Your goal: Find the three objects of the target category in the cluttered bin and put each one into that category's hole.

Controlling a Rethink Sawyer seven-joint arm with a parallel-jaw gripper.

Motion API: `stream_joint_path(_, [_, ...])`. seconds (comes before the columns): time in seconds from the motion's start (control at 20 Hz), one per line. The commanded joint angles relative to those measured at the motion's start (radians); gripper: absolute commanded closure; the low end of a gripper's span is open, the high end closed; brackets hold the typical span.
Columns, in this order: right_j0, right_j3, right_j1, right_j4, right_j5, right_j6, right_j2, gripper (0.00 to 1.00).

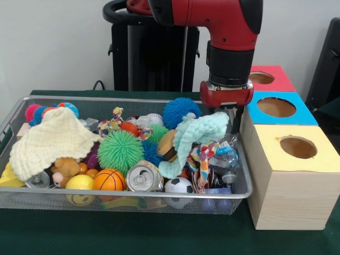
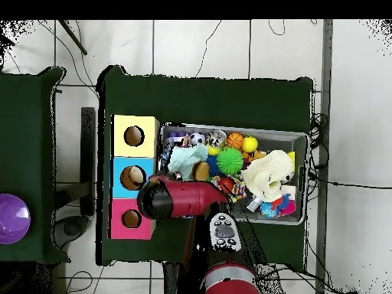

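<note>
End effector [image 1: 229, 114] hangs at the wire bin's [image 1: 133, 101] end nearest the boxes, with the mint cloth [image 1: 194, 139] draped at its tips; I cannot tell its opening. Just beside stand the yellow box [image 1: 289, 178], blue box [image 1: 277, 108] and red box [image 1: 268, 78]. Toys crowd the bin, and a cream cloth [image 1: 50, 139] covers its far end.

I work in a robotics lab, not a home. My red and black arm [image 1: 223, 32] rises from a black pedestal [image 1: 154, 53] against a bare white wall [image 1: 53, 42]. The tabletop [image 2: 230, 96] is draped in dark green cloth, and loose black cables [image 2: 329, 184] trail over the pale tiled floor [image 2: 360, 92]. A silver wire-mesh bin [image 1: 236, 194] is heaped with assorted toys beside a row of wooden boxes with round holes, topped yellow [image 1: 297, 146], blue [image 1: 277, 108] and red [image 1: 268, 78], a staged test setup.
</note>
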Motion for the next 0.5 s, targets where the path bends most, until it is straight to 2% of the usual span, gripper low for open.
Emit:
stream_joint_path(0.05, [-0.053, -0.125, -0.01, 0.023, 0.096, 0.058, 0.124, 0.0])
stream_joint_path(0.25, [-0.088, -0.156, -0.002, 0.009, 0.134, 0.019, 0.156, 0.0])
stream_joint_path(0.5, [-0.113, -0.165, 0.012, -0.011, 0.131, 0.011, 0.18, 0.0])
